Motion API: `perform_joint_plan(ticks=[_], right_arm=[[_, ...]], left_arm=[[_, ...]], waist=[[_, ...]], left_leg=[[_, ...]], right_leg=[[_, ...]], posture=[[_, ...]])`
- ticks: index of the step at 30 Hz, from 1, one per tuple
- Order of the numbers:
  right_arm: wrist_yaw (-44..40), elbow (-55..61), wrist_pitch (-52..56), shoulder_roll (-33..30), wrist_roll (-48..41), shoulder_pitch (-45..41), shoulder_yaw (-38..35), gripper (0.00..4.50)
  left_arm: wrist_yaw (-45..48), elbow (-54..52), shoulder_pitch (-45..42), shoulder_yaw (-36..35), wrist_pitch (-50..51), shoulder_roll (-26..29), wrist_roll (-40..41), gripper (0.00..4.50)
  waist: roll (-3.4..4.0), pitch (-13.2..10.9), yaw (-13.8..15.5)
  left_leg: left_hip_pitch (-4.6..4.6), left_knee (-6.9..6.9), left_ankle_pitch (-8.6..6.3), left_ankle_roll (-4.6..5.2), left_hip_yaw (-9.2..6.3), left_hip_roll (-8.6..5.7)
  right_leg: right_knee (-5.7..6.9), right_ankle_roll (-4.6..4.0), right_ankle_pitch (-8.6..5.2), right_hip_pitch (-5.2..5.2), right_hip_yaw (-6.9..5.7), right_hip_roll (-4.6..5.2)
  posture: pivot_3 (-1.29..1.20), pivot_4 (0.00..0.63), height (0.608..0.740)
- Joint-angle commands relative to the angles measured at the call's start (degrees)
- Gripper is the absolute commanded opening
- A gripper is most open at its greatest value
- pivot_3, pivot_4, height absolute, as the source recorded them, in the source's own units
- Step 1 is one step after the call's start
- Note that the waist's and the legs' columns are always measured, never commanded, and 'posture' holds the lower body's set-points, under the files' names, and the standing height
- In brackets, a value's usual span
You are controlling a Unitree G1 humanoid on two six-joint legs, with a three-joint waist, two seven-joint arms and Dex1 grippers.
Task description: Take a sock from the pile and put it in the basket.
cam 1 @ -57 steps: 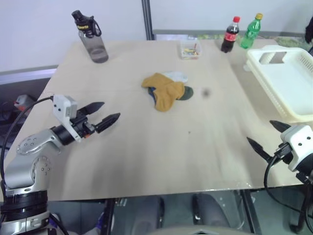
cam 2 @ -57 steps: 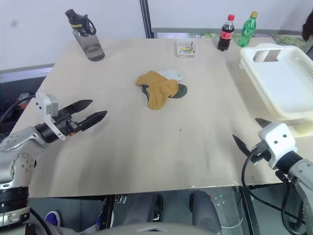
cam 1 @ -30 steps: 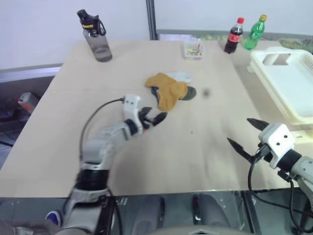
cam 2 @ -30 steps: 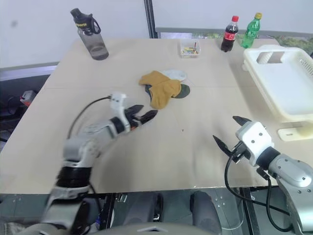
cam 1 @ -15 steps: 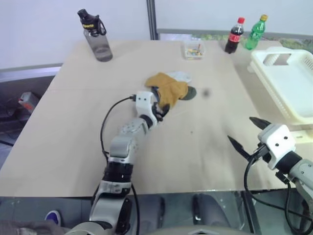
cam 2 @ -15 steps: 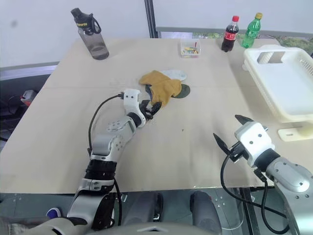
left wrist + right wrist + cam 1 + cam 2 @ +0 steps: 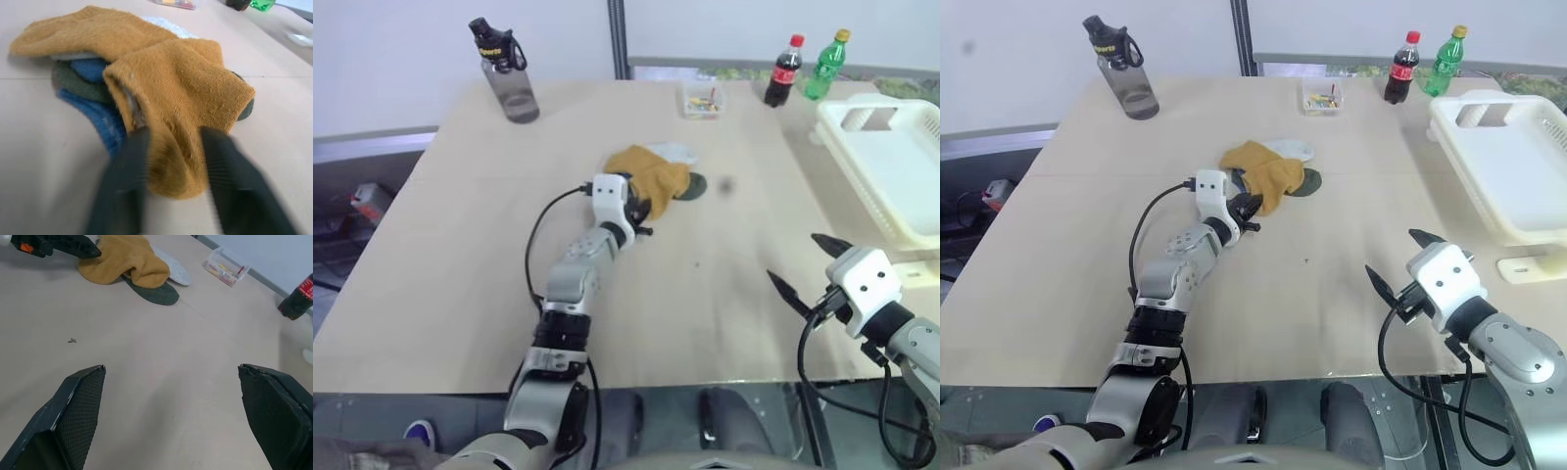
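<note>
- left gripper had pinched the toe of the mustard sock atop the pile, mid-table
- right gripper wide, empty
- risk: shallow bite slips before basket, or drags the blue sock

No readable text, labels or signs.

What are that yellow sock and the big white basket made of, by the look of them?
The mustard-yellow sock looks like soft knitted fabric: a fuzzy, ribbed weave, creasing where the left fingers pinch it. The basket seems to be rigid moulded plastic, cream-white and smooth, with slotted walls and a cut-out handle hole.
</note>
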State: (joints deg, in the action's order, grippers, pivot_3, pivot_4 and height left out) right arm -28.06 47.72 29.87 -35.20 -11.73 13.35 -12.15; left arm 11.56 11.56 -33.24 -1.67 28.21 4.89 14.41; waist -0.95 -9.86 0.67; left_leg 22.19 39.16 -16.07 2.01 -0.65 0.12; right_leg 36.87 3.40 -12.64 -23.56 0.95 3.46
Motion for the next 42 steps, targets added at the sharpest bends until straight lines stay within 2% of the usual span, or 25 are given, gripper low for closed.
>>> perform_joint_plan(ticks=[1,3,6,8,11,14,16,21,25,29,31,34,37,42], right_arm=[[0.6,1.8,-0.6,0.3,0.1,-0.2,-1.4,4.50],[0.5,1.6,-0.7,0.3,0.1,-0.1,-1.5,4.50],[0.4,1.1,-1.1,0.4,0.1,-0.2,-1.3,4.50],[0.1,0.5,-1.6,0.3,0.2,-0.5,-0.7,4.50],[-0.4,-0.4,-2.1,0.3,0.2,-1.1,0.0,4.50],[-1.0,-1.3,-2.8,0.2,0.1,-1.7,0.8,4.50],[-1.6,-1.6,-3.0,0.2,-0.2,-1.9,1.8,4.50],[-3.2,-2.1,-1.3,0.6,-2.4,-2.8,4.3,4.50],[-4.4,-4.5,0.7,1.8,-4.0,-8.8,10.3,4.50],[-4.3,-10.8,0.0,4.3,-1.4,-17.5,17.8,4.50],[-4.0,-12.4,-0.3,5.1,-0.6,-19.8,19.8,4.50],[-3.9,-12.5,-0.2,5.5,-0.9,-20.5,19.9,4.50],[-4.3,-10.5,0.4,5.4,-2.3,-19.3,18.6,4.50],[-6.0,-5.9,0.6,3.4,-5.0,-16.7,16.0,4.50]], left_arm=[[1.2,-3.5,0.5,-0.6,-0.8,0.7,0.4,0.07],[2.4,-5.9,1.9,-1.2,0.4,1.6,1.6,0.07],[7.2,-13.1,5.9,-3.1,5.7,4.0,7.7,0.07],[12.4,-19.6,10.1,-4.9,13.7,7.9,14.8,0.07],[17.9,-23.4,14.4,-6.9,21.9,14.7,20.9,0.07],[24.4,-25.9,19.1,-6.7,25.4,23.7,23.0,0.07],[28.3,-26.2,22.1,-8.1,25.4,29.2,23.4,0.07],[36.4,-24.6,24.5,-10.4,24.4,38.1,25.0,0.07],[42.7,-18.3,23.0,-8.8,19.0,43.4,21.3,0.07],[46.1,-12.1,19.2,-5.7,12.3,44.3,16.9,0.07],[46.0,-10.7,17.1,-6.0,14.9,43.5,18.4,0.07],[46.1,-14.4,19.2,-7.9,19.6,43.0,22.2,0.83],[43.4,-18.3,23.9,-10.2,22.3,42.0,23.8,1.96],[37.3,-23.0,30.5,-9.9,19.9,39.0,20.9,1.96]], waist=[[0.00,0.0,0.0],[0.00,0.0,-0.1],[0.00,0.0,-0.1],[0.00,0.0,-0.2],[0.02,0.0,-0.7],[0.03,0.0,-1.2],[0.01,0.0,-1.3],[0.02,0.0,-1.0],[0.00,0.0,-1.2],[0.00,-0.1,-1.4],[-0.02,-0.1,-1.1],[-0.02,-0.1,-1.1],[-0.02,-0.1,-1.4],[-0.01,-0.1,-1.3]], left_leg=[[0.00,0.00,0.00,0.00,-0.01,0.00],[-0.01,0.00,0.00,0.00,0.00,0.00],[-0.01,0.00,0.00,0.00,0.00,0.03],[0.00,0.00,0.00,0.00,-0.02,0.04],[-0.03,-0.02,0.00,-0.01,0.00,0.22],[-0.08,-0.03,0.00,-0.01,0.01,0.20],[-0.10,-0.04,0.00,-0.01,0.00,0.21],[-0.10,-0.04,0.00,-0.01,0.00,0.25],[-0.11,-0.04,0.00,-0.01,0.04,0.27],[-0.14,-0.05,0.00,-0.01,0.08,0.25],[-0.10,-0.08,0.00,-0.01,0.03,0.25],[0.24,-0.07,0.00,-0.01,-0.01,0.24],[0.52,-0.06,0.01,-0.04,0.00,0.22],[0.53,-0.15,-0.06,0.04,-0.03,0.24]], right_leg=[[0.00,0.00,0.00,0.00,0.00,0.00],[0.00,0.00,0.00,0.00,0.01,0.00],[0.00,0.00,0.00,-0.01,0.02,0.00],[0.01,0.00,0.00,-0.01,-0.01,-0.01],[0.02,-0.01,-0.01,-0.01,0.01,-0.01],[0.04,-0.02,-0.02,-0.01,0.00,-0.02],[0.05,-0.12,-0.07,0.00,0.00,-0.03],[0.05,-0.26,-0.16,-0.01,-0.01,0.00],[0.04,-0.26,-0.16,-0.01,0.01,0.02],[0.04,-0.26,-0.16,-0.03,0.01,-0.03],[0.04,-0.27,-0.15,-0.05,-0.02,-0.02],[0.00,-0.04,-0.02,-0.32,-0.03,0.01],[-0.03,-0.02,-0.01,-0.56,-0.03,0.10],[-0.05,-0.01,-0.01,-0.60,-0.09,0.16]], posture=[[0.00,0.150,0.740],[0.00,0.150,0.740],[0.00,0.150,0.740],[0.00,0.150,0.740],[0.00,0.150,0.740],[0.00,0.150,0.740],[0.00,0.150,0.740],[0.00,0.150,0.740],[0.00,0.150,0.740],[0.00,0.150,0.740],[0.00,0.150,0.740],[0.00,0.150,0.740],[0.00,0.150,0.740],[0.00,0.150,0.740]])
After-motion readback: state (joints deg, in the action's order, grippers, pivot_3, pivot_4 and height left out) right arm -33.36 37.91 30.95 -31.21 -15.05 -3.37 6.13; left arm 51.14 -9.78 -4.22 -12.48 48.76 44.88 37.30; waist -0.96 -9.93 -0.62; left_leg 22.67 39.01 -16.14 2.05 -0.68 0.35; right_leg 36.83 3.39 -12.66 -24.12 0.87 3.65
